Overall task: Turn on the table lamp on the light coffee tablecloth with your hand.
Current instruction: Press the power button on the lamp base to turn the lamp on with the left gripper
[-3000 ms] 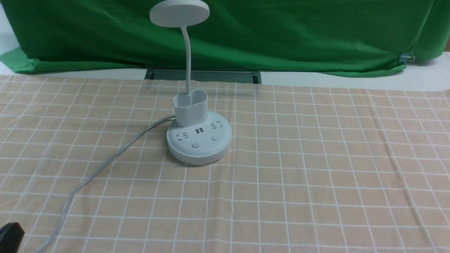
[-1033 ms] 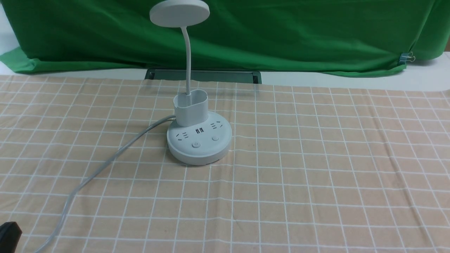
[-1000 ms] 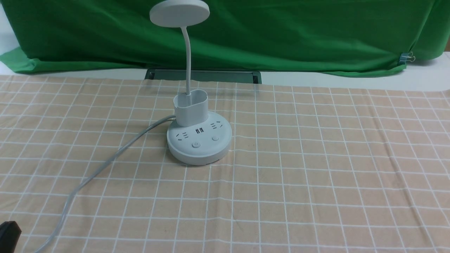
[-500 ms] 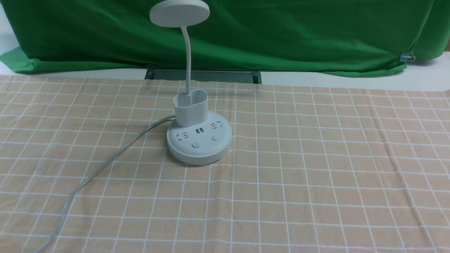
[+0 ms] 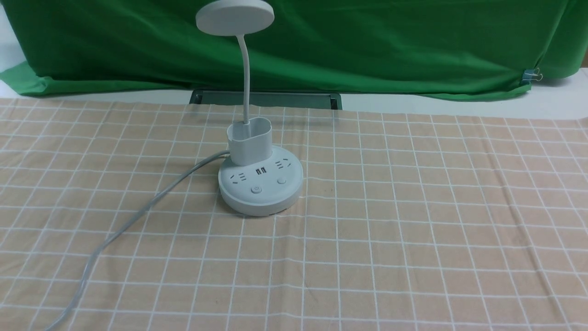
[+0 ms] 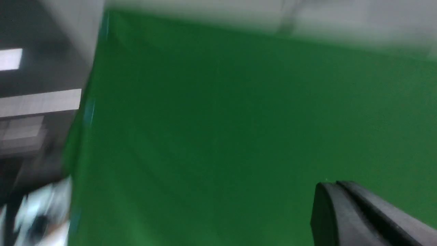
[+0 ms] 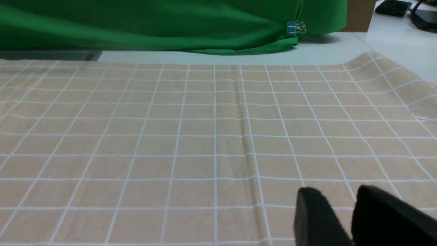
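Shows lamp upright, left of centre on checked tan tablecloth; white tabletop and green backdrop beyond. Finds right claw slightly parted, empty, low over the cloth; left claw shut, empty, cannot tell how high.

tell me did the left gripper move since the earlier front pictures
Yes. The left gripper slipped out of the front view's lower left corner, near the grey cord, which has not moved. It now shows only in its own wrist view.

White table bears gridded tablecloth (green cloth behind).
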Controlling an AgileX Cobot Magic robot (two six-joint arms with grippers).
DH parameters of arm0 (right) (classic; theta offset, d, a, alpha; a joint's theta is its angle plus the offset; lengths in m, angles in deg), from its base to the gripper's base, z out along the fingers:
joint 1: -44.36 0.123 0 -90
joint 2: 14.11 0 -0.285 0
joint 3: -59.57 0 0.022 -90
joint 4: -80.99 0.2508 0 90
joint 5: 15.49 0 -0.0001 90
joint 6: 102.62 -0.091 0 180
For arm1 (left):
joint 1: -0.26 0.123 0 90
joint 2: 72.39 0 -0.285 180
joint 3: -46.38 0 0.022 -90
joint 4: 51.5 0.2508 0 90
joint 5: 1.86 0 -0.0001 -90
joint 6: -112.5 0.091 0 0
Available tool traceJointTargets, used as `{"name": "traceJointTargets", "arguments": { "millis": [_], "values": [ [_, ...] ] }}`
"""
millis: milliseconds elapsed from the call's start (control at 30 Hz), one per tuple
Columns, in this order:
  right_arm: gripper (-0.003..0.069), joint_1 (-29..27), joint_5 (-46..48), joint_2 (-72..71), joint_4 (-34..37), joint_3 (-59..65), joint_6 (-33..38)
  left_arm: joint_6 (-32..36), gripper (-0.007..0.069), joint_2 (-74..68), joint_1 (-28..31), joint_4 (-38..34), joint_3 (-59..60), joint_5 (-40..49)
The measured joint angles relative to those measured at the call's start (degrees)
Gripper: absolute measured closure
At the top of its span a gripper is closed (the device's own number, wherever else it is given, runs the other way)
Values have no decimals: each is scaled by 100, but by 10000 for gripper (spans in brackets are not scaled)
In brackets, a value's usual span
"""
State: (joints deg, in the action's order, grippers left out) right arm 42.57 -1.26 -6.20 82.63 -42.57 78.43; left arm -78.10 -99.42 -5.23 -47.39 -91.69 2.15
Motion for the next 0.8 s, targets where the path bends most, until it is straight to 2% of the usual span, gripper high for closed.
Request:
{"name": "traceJointTargets", "arguments": {
  "millis": [133, 267, 333, 367, 433, 500, 533, 633, 667, 733, 767, 800],
  "values": [
    [421, 0, 0, 0, 0, 0, 0, 5, 623, -1057, 0, -648, -2, 738],
    [421, 0, 0, 0, 0, 0, 0, 799, 623, -2638, 0, -2230, -2, 1796],
    [421, 0, -4, 0, 0, 0, 0, 1635, 623, -3550, 0, -3306, -2, 2326],
    [421, 0, -4, 0, 0, 0, 0, 1901, 623, -3696, 0, -3498, -2, 2445],
    [421, 0, -4, 0, 0, 0, 0, 3031, 623, -4530, -17, -4540, -2, 2768],
    [421, 0, -4, 0, 0, 0, 0, 3463, 623, -4842, -73, -4865, -2, 2816],
    [421, 0, -4, 0, 0, 0, 0, 3916, 623, -5351, -276, -5251, -39, 2815],
    [421, 0, -4, 0, 0, 0, 0, 4032, 623, -5861, -622, -5318, -248, 2821],
    [421, 0, -4, 0, 0, 0, 0, 3951, 623, -6226, -1002, -5177, -548, 2814],
    [421, 0, -4, 0, 0, 0, 0, 3520, 625, -6720, -1551, -4531, -1147, 2819],
    [421, 0, -4, 0, 0, 0, 0, 3455, 625, -6768, -1606, -4443, -1210, 2819],
    [421, 0, -4, 0, 0, 0, 0, 2854, 627, -7094, -2012, -3755, -1741, 2824]
  ]
}}
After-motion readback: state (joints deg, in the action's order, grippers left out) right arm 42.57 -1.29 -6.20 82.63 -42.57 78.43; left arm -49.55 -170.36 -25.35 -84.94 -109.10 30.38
